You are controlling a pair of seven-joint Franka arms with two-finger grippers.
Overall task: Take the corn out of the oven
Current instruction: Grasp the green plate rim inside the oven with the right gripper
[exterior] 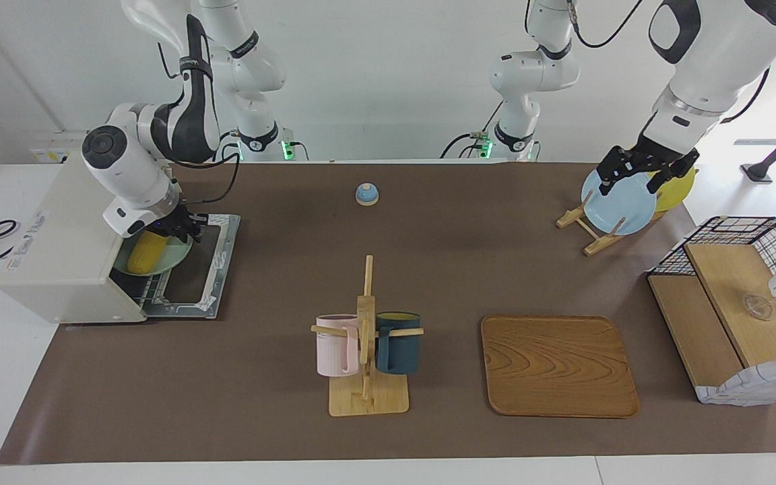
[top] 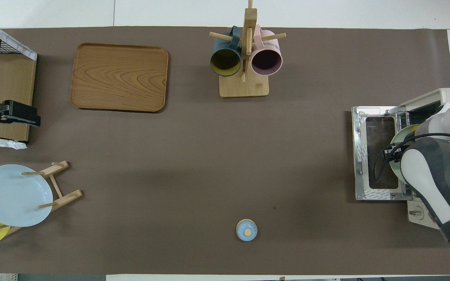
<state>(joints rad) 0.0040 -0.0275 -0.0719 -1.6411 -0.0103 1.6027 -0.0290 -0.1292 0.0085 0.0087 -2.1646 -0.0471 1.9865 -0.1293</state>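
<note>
The off-white oven [exterior: 58, 236] stands at the right arm's end of the table, its door [exterior: 192, 269] folded down flat. A yellow corn [exterior: 141, 253] lies on a pale green plate [exterior: 176, 254] in the oven's mouth, on the wire rack. My right gripper [exterior: 181, 229] is down at the end of the corn nearer to the robots, touching or almost touching it. In the overhead view the right arm covers the corn and only the plate's rim [top: 400, 134] shows. My left gripper [exterior: 645, 172] waits open over the wire shelf.
A blue plate [exterior: 620, 202] and a yellow plate [exterior: 674, 188] stand in the wooden rack. A small blue bell [exterior: 366, 194] sits near the robots. A mug stand [exterior: 368, 337] with two mugs, a wooden tray [exterior: 558, 366] and a wire shelf [exterior: 738, 303] lie farther out.
</note>
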